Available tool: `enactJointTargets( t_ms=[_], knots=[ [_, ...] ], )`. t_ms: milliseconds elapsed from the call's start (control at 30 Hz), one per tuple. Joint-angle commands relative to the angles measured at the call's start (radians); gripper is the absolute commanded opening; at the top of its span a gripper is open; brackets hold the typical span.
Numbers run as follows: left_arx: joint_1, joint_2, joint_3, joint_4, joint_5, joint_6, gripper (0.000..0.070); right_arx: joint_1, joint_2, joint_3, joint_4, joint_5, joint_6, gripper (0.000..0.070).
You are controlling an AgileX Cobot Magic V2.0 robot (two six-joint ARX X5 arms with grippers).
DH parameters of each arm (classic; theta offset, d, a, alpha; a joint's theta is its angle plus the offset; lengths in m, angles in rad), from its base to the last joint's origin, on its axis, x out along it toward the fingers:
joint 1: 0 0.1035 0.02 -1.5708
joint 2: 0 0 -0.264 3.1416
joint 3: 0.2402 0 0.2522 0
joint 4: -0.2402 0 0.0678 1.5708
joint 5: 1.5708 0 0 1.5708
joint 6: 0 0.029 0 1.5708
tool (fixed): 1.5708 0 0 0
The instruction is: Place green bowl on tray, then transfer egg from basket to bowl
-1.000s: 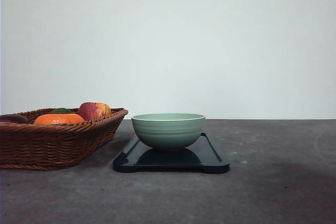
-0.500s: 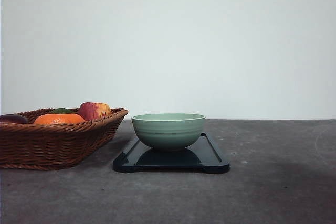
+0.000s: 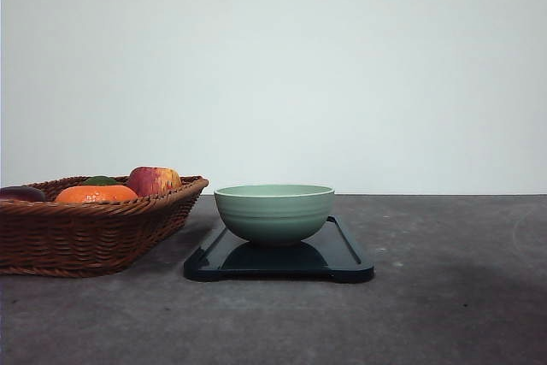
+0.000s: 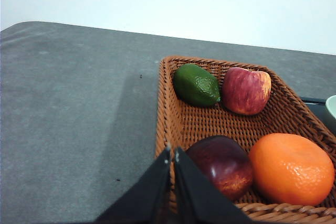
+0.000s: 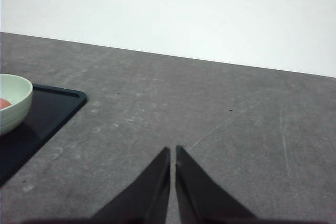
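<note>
Nothing has shifted since the earlier front frames; the green bowl (image 3: 273,212) sits upright on the tray (image 3: 345,256), at the tray's centre; the basket (image 3: 90,232) lies just beside the tray at its 9 o'clock, not touching it; an orange (image 3: 95,194) and a red apple (image 3: 154,180) show above its rim. Left gripper (image 4: 172,150) hangs over the basket's edge, fingertips together; right gripper (image 5: 172,151) hovers above bare table (image 5: 220,124), fingertips together; something pinkish shows inside the bowl in the right wrist view.
</note>
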Motion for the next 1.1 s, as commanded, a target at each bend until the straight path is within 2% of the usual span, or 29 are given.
enactJointTargets(
  t_ms=[0, 1067],
  knots=[
    [-0.001, 0.0, -0.019, 0.01, -0.003, 0.01, 0.0, 0.003, -0.001, -0.004, 0.014, 0.0, 0.003, 0.0011],
    [-0.001, 0.0, -0.019, 0.01, -0.003, 0.01, 0.0, 0.003, -0.001, -0.004, 0.014, 0.0, 0.003, 0.0011]
  ],
)
